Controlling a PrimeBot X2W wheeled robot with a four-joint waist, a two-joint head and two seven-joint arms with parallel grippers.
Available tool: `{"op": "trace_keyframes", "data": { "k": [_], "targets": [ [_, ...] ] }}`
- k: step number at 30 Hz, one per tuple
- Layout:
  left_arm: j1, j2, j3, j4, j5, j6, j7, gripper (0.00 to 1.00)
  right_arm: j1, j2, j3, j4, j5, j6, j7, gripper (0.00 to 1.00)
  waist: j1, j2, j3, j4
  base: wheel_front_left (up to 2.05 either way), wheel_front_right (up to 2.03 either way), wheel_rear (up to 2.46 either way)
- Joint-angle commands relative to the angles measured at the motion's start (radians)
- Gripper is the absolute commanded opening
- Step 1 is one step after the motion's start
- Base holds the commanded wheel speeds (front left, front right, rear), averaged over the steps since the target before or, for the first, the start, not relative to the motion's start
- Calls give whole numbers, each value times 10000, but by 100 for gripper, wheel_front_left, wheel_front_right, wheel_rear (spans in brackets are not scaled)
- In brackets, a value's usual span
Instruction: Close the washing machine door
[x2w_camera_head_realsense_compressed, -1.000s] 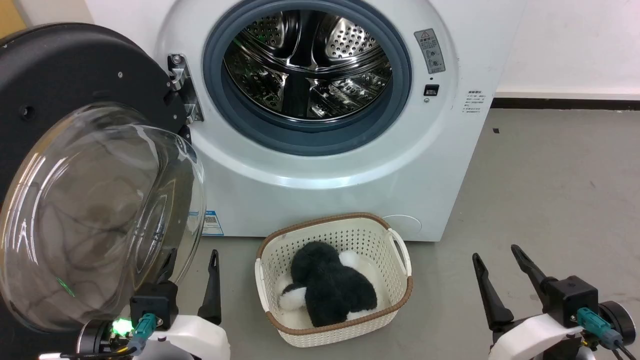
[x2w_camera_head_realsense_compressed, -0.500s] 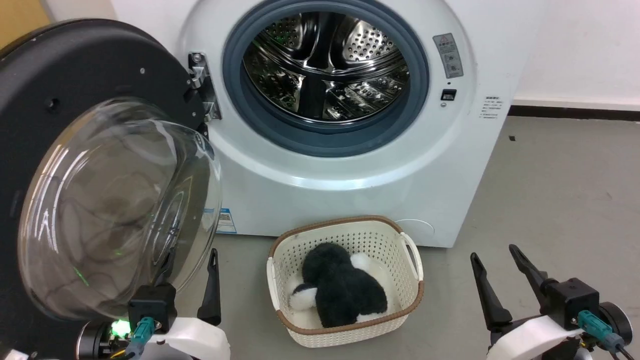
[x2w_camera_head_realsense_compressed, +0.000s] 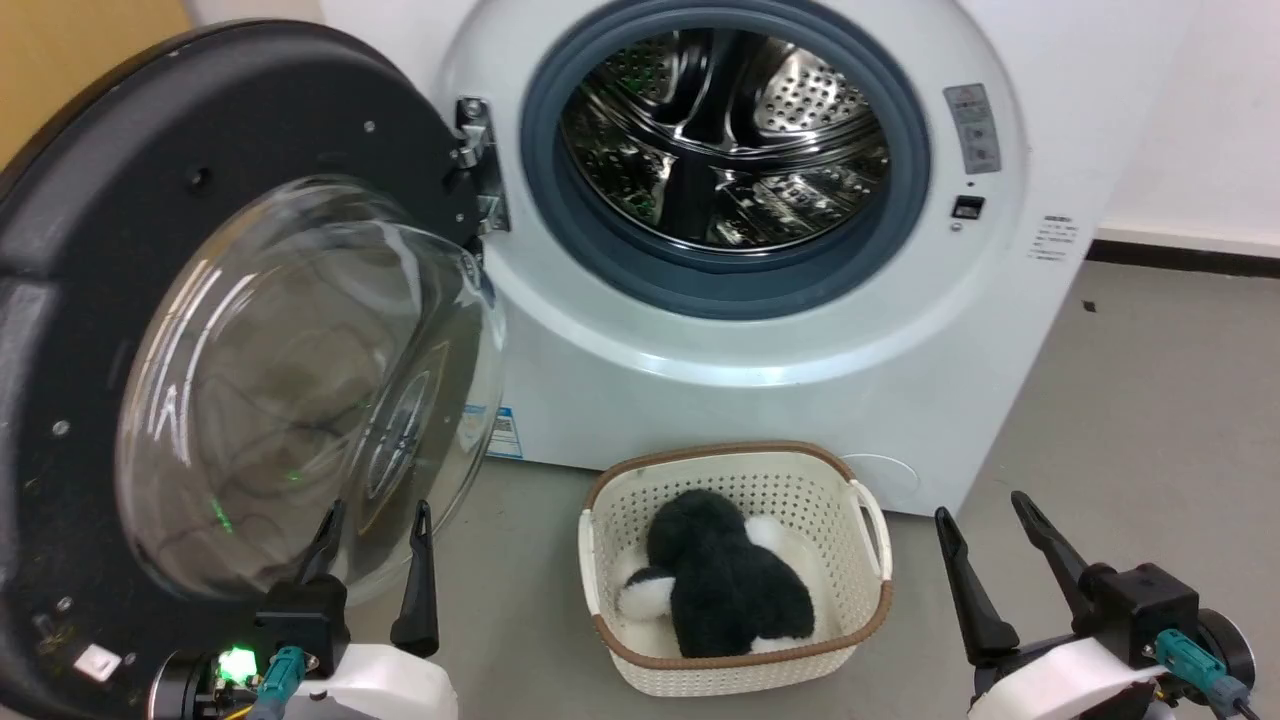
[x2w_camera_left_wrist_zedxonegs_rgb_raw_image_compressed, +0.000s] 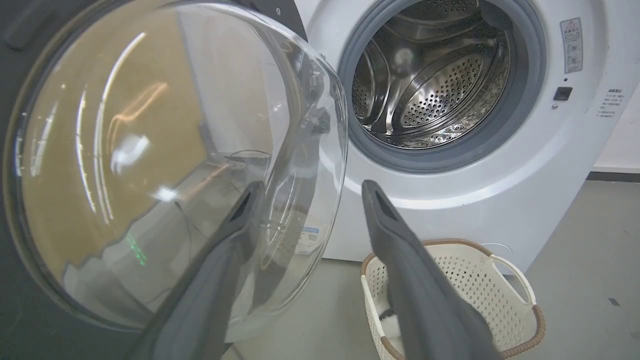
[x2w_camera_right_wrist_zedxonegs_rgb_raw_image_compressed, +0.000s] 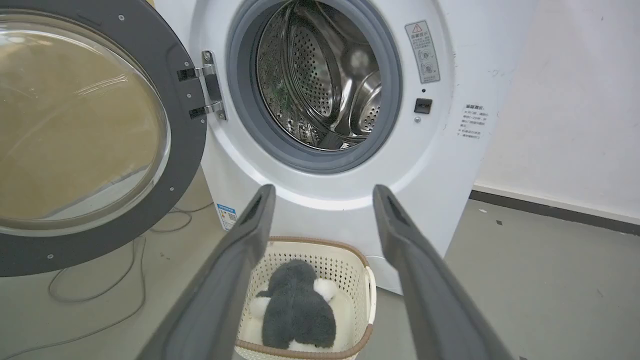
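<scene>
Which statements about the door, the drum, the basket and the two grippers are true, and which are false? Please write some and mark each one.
1. The washing machine door stands open. True.
2. The drum is full of laundry. False: it looks empty.
3. The basket on the floor holds a black and white plush toy. True.
4. The left gripper is clamped shut on the door. False: its fingers stand wide apart.
5. The right gripper is open and holds nothing. True.
</scene>
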Motion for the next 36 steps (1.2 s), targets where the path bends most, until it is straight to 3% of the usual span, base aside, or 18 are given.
{"op": "trace_keyframes", "data": {
  "k": [1, 36],
  "targets": [
    [105, 30, 18, -46, -52, 47, -108, 100, 124, 8, 38, 49, 92, 3, -120, 100, 0, 0, -13, 127, 0, 0, 0],
    [676, 10, 308, -745, -260, 706, -839, 100, -601, -354, 1284, 908, 1033, 5, -851, 100, 0, 0, 84, 1929, 0, 0, 0]
  ]
}}
